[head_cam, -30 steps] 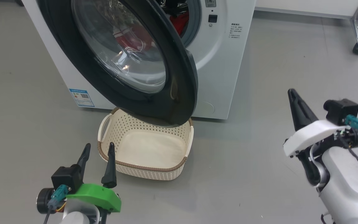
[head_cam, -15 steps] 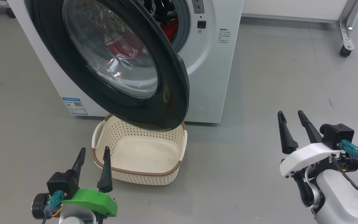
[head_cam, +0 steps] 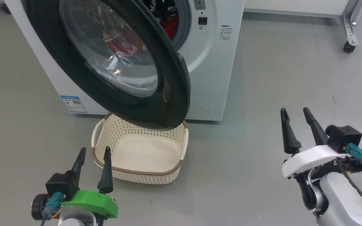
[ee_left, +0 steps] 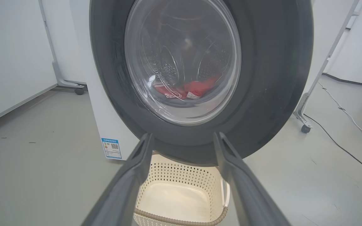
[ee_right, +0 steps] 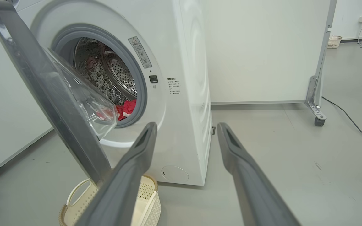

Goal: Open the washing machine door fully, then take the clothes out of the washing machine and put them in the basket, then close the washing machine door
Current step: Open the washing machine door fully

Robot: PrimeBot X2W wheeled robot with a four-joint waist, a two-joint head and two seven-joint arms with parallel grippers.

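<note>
Glossy black and only part-way open, the washing machine door [head_cam: 74, 78] hangs out from the white washing machine [head_cam: 212, 62], hinged on my left, with its free edge swung toward me and its lower rim over the far side of the basket [head_cam: 143, 178]. The red clothes [head_cam: 170, 25] lie in the drum [ee_right: 121, 72], seen past the door's free edge and, blurred, through its glass window [head_cam: 112, 53]. The cream basket sits empty on the grey floor [head_cam: 247, 157], just in front of the machine. My left fingers [head_cam: 106, 171] stand apart and hold nothing, low and just beside the basket's near left corner; my right fingers [head_cam: 287, 133] are likewise spread and empty, well apart from the door, off to the right over bare floor. The step in hand, as I judge it, is swinging the door fully open, since the drum mouth is half covered. The right fingers look better placed: slip one behind the free edge and sweep it leftward in an arc about the hinge rather than pushing straight. I cannot tell how much room there is between door and basket rim, so the sweep should go slowly.
</note>
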